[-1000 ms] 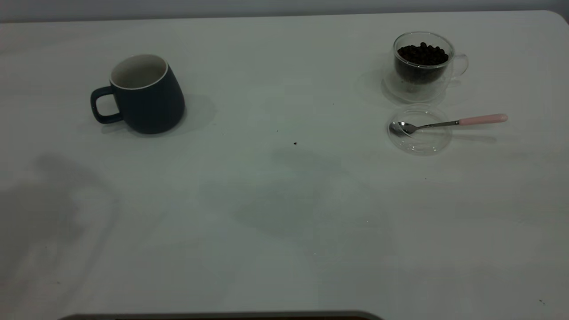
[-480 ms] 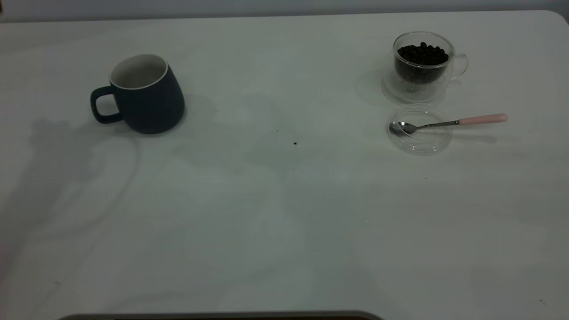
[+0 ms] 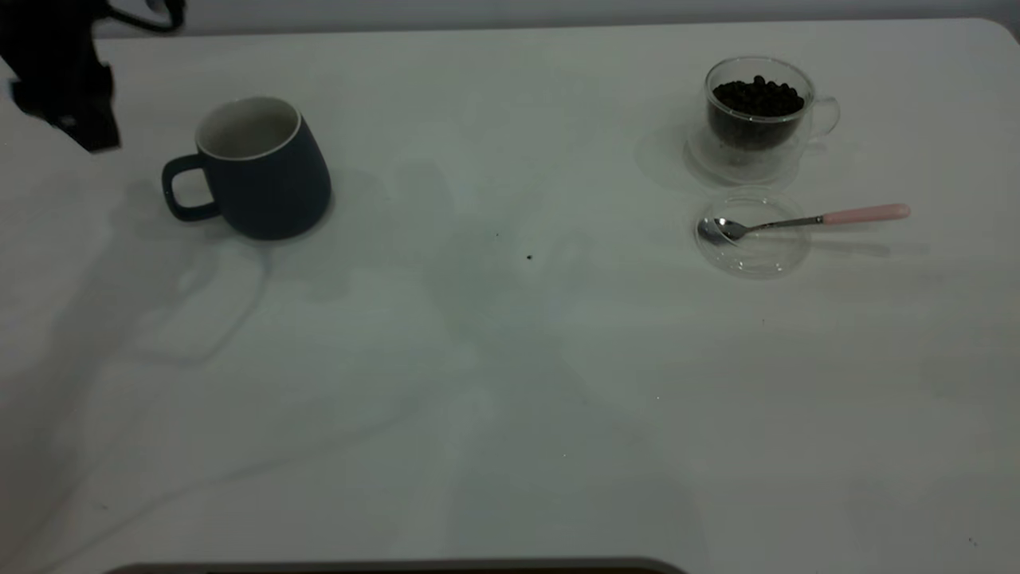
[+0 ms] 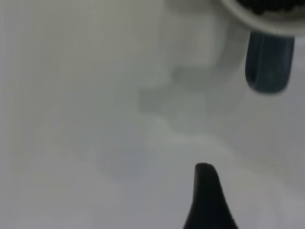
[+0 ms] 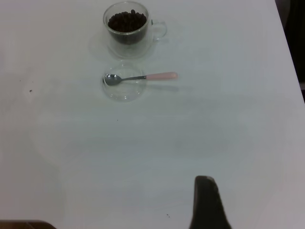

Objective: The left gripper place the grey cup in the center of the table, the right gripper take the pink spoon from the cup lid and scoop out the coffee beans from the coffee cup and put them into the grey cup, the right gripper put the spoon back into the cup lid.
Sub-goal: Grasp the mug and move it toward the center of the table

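Note:
The grey cup (image 3: 263, 179) stands upright at the far left of the table (image 3: 510, 399), handle pointing left. My left gripper (image 3: 64, 88) hangs as a dark shape left of and beyond the cup, apart from it; the left wrist view shows the cup's handle (image 4: 268, 67). At the far right stands the coffee cup (image 3: 757, 119) (image 5: 127, 28) holding coffee beans (image 3: 757, 97). In front of it lies the cup lid (image 3: 753, 239) (image 5: 124, 88) with the pink spoon (image 3: 797, 222) (image 5: 143, 77) resting across it. My right gripper (image 5: 207, 205) shows only in its own wrist view, far from the spoon.
A few tiny dark specks (image 3: 529, 257) lie near the table's middle. A dark rounded edge (image 3: 398, 566) runs along the bottom of the exterior view. The table's right edge (image 5: 288, 43) runs close to the coffee cup.
My left arm has come into the exterior view at the top left, and its shadow has slid over the table toward the grey cup. Cups, lid and spoon have not moved.

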Controlling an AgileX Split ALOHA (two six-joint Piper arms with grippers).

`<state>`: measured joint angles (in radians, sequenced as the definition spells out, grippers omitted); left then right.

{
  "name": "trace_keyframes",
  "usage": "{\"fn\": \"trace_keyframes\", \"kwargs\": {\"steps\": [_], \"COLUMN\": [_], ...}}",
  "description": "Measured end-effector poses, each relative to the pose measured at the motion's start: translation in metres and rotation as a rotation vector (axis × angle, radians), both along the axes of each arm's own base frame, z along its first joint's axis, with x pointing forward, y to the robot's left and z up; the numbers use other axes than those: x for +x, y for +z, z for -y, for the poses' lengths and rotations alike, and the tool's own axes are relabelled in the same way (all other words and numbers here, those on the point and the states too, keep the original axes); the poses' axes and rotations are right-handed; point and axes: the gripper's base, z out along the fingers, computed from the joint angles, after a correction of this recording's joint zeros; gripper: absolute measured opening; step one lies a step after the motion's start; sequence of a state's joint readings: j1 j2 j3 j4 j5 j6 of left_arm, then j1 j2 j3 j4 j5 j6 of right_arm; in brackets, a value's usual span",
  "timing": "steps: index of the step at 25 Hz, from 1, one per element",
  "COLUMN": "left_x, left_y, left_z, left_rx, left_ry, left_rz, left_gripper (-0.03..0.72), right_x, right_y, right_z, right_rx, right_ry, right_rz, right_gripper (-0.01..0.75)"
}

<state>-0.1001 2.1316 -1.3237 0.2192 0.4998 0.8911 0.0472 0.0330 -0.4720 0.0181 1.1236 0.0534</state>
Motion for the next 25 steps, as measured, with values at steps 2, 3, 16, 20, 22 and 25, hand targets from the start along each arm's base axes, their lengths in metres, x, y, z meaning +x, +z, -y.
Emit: {"fn": "trace_keyframes", "kwargs": {"steps": [2,3,16,20,22,25], "left_x": [0.002,0.002,0.009,0.011,0.011,0.009], "left_y": [-0.012,-0.016,-0.042,-0.046,-0.048,-0.049], "left_z": [0.006,0.009,0.036,0.041,0.049,0.069], "left_rx": [-0.001,-0.002,-0.022,-0.034,-0.040,-0.049], "left_ry": [-0.024,-0.040,-0.139,-0.153,-0.174,-0.224], "left_rz": [0.000,0.003,0.053,0.081,0.097,0.111], "left_gripper": [0.569,0.569,0.569,0.569,0.569,0.569], "right_x": [0.000,0.000,0.000,0.000,0.000,0.000], "right_y": [0.000,0.000,0.000,0.000,0.000,0.000], "right_z": [0.000,0.000,0.000,0.000,0.000,0.000], "right_rx": [0.000,0.000,0.000,0.000,0.000,0.000], "right_ry": [0.000,0.000,0.000,0.000,0.000,0.000], "right_rz": [0.000,0.000,0.000,0.000,0.000,0.000], "right_gripper": [0.537,0.537,0.537,0.537,0.537,0.537]}}
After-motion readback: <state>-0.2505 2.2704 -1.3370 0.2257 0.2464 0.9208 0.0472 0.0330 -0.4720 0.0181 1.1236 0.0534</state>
